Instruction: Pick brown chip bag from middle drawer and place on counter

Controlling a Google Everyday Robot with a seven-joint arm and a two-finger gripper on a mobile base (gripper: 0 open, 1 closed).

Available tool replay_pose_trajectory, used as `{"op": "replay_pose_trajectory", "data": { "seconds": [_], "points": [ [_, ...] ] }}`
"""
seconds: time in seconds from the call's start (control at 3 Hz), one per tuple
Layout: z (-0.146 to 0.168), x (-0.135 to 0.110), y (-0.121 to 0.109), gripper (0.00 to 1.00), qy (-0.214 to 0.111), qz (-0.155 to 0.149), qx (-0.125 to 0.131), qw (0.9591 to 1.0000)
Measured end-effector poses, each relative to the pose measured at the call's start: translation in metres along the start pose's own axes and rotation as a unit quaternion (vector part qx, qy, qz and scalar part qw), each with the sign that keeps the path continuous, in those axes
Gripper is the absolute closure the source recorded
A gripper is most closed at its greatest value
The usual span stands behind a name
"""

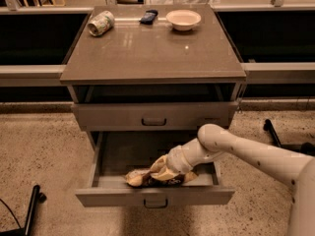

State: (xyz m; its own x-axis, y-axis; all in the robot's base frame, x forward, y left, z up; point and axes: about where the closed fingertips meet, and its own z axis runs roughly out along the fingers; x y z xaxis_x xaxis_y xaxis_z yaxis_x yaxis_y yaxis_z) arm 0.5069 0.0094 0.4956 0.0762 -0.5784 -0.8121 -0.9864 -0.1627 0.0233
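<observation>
The middle drawer [108, 196] is pulled open. The brown chip bag [139, 178] is seen lying inside it, near the front wall. The gripper [165, 170] is reached down into the drawer and is pressed against the crumpled bag. Whether the bag is squeezed by it cannot be told. On the counter [152, 53], a can [100, 23], a small dark thing [148, 16] and a bowl [183, 19] are set along the back edge.
</observation>
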Motion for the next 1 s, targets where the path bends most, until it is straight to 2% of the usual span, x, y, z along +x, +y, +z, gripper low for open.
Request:
{"op": "replay_pose_trajectory", "data": {
  "seconds": [0.33, 0.67, 1.0],
  "points": [
    [-0.071, -0.033, 0.009, 1.0, -0.054, -0.041, 0.053, 0.9963],
    [-0.163, -0.063, 0.025, 1.0, -0.051, -0.081, 0.129, 0.987],
    [-0.248, -0.091, 0.031, 1.0, 0.003, -0.113, 0.193, 0.9746]
  ]
}}
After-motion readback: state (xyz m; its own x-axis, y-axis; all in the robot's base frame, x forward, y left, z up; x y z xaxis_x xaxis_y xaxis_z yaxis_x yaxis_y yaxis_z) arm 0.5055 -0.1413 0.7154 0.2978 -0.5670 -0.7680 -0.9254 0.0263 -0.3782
